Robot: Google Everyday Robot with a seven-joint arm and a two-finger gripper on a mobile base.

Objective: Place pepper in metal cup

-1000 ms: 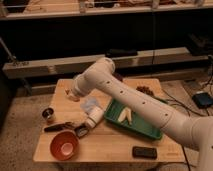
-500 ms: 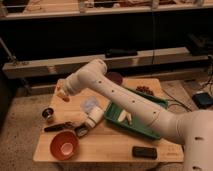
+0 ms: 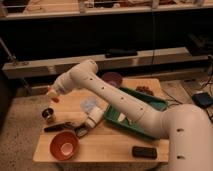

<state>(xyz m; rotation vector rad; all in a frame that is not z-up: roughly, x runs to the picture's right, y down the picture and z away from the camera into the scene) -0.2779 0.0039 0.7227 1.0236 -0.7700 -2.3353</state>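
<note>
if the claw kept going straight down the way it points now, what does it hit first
Probably the metal cup. The claw, at the table's left side with the pepper at its tip, hangs just above the cup. Depth is unclear from this view, so it might land on the table beside it.

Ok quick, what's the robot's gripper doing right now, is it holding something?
Gripper: shut on the pepper, up in the air just above the metal cup at the table's left end.

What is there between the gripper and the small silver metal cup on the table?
In the camera view, the gripper hangs above the small silver metal cup; only the small orange-red pepper at its tip and bare wooden table lie between.
</note>
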